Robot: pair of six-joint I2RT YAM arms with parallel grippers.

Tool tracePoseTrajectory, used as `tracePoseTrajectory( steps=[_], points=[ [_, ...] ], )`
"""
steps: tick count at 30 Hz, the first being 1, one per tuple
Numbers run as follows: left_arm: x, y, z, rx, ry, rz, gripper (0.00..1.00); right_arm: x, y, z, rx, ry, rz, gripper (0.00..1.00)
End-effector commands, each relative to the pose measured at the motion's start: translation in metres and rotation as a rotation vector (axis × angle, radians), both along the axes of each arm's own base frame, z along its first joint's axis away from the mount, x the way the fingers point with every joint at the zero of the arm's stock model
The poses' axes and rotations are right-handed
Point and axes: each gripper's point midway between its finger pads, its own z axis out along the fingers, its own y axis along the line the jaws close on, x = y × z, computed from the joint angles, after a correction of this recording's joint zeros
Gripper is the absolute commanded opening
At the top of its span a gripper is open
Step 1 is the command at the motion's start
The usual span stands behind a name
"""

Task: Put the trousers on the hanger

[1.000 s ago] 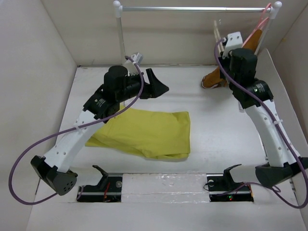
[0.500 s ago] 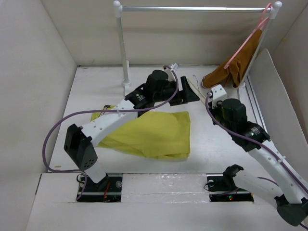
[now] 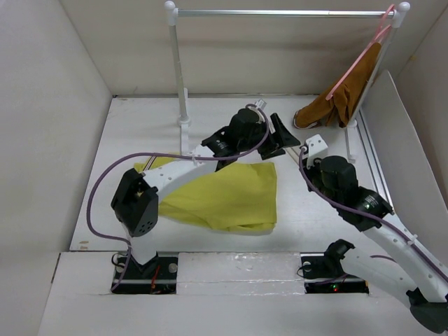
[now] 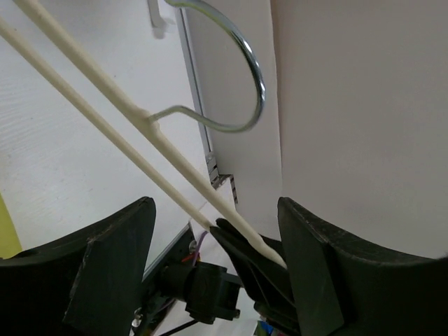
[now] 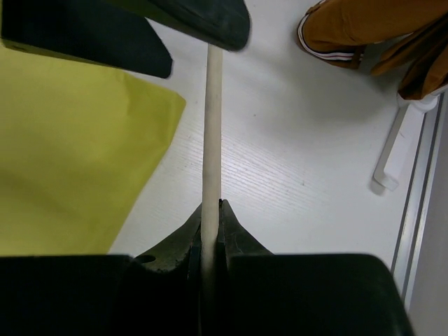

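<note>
The yellow-green trousers [image 3: 217, 192] lie folded flat on the table's middle; they also show in the right wrist view [image 5: 70, 154]. My right gripper [image 5: 211, 208] is shut on one end of the cream-white hanger [image 5: 212, 126] and holds it above the table, right of the trousers. In the left wrist view the hanger's two slim rods [image 4: 119, 105] run between my left gripper's [image 4: 215, 206] open fingers [image 4: 115, 266], untouched by them. In the top view the left gripper [image 3: 283, 138] meets the right gripper [image 3: 304, 155]; part of the hanger shows between them.
A metal rail [image 3: 280, 12] on two white posts spans the back. A pink hanger [image 3: 357, 59] with a rust-brown garment [image 3: 336, 105] hangs at its right end, the garment reaching the table. Cardboard walls enclose the left, back and right sides.
My right arm has come down from the rail to the table's middle with the hanger. My left arm has swung right and forward until its open fingers straddle the hanger.
</note>
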Motion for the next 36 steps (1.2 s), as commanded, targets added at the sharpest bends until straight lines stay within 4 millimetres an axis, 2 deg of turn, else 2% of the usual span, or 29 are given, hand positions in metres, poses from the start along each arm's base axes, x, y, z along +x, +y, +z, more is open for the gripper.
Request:
tracePoseTrajectory(
  steps=[1,3,5,9,12,13,15,16,17,19,20,21,22,23,25,26,27,28,29,31,32,33,34,35,36],
  points=[
    [-0.002,-0.022,0.011,-0.028,-0.011,-0.014,0.66,0.005,0.007,0.017,0.063,-0.073,-0.010,0.00],
    [-0.003,-0.025,0.003,-0.002,0.005,-0.013,0.64,0.003,0.008,0.017,0.067,-0.076,-0.009,0.00],
    [-0.002,-0.027,-0.002,-0.019,0.017,-0.010,0.56,0.002,0.011,0.014,0.057,-0.075,0.006,0.00],
    [-0.001,-0.031,-0.014,-0.002,0.043,-0.013,0.48,-0.002,0.013,0.001,0.023,-0.048,0.016,0.00],
    [-0.001,-0.033,-0.023,0.009,0.058,-0.019,0.34,-0.009,0.013,-0.016,-0.022,-0.008,0.028,0.00],
    [-0.001,-0.032,-0.023,0.011,0.057,-0.016,0.19,-0.011,0.010,-0.022,-0.043,0.009,0.011,0.00],
    [-0.003,-0.030,-0.033,0.030,0.069,-0.020,0.05,-0.017,0.010,-0.028,-0.071,0.031,0.018,0.02],
    [-0.004,-0.030,-0.036,0.038,0.075,-0.022,0.00,-0.019,0.014,-0.027,-0.065,0.021,0.034,0.09],
    [-0.005,-0.029,-0.040,0.047,0.079,-0.028,0.00,-0.020,0.020,-0.026,-0.059,0.022,0.056,0.28],
    [-0.009,-0.027,-0.047,0.061,0.076,-0.041,0.00,-0.027,0.026,-0.034,-0.055,0.081,0.081,0.46],
    [-0.009,-0.027,-0.044,0.042,0.060,-0.042,0.00,-0.030,0.030,-0.039,-0.055,0.120,0.098,0.60],
    [-0.013,-0.019,-0.053,0.036,0.063,-0.033,0.00,-0.045,0.041,-0.041,-0.031,0.194,0.179,0.67],
    [-0.012,-0.021,-0.049,0.020,0.050,-0.033,0.00,-0.045,0.041,-0.041,-0.031,0.195,0.180,0.68],
    [-0.016,-0.016,-0.061,0.031,0.064,-0.030,0.00,-0.055,0.041,-0.042,-0.030,0.233,0.212,0.72],
    [-0.019,-0.014,-0.060,0.007,0.059,-0.033,0.00,-0.069,0.051,-0.028,0.025,0.260,0.296,0.75],
    [-0.024,-0.008,-0.076,0.024,0.078,-0.034,0.00,-0.078,0.049,-0.028,0.023,0.285,0.314,0.77],
    [-0.031,-0.008,-0.082,0.025,0.086,-0.041,0.00,-0.082,0.049,-0.016,0.060,0.273,0.333,0.77],
    [-0.032,-0.008,-0.074,-0.021,0.075,-0.037,0.00,-0.083,0.046,-0.012,0.070,0.278,0.329,0.77],
    [-0.038,0.000,-0.092,-0.007,0.100,-0.034,0.00,-0.084,0.044,-0.009,0.079,0.278,0.328,0.76],
    [-0.045,0.002,-0.093,-0.037,0.095,-0.028,0.00,-0.090,0.046,0.000,0.117,0.282,0.356,0.75],
    [-0.054,0.006,-0.106,-0.031,0.119,-0.029,0.00,-0.089,0.045,-0.001,0.126,0.283,0.350,0.69],
    [-0.056,0.006,-0.106,-0.041,0.110,-0.017,0.00,-0.087,0.044,-0.001,0.154,0.285,0.319,0.58],
    [-0.064,0.004,-0.103,-0.052,0.098,-0.022,0.00,-0.085,0.042,-0.005,0.160,0.285,0.304,0.36],
    [-0.071,0.007,-0.112,-0.034,0.098,-0.023,0.00,-0.078,0.042,-0.017,0.166,0.293,0.276,0.01],
    [-0.072,0.008,-0.112,-0.028,0.082,-0.002,0.00,-0.077,0.048,-0.024,0.189,0.317,0.289,0.00]
  ],
)
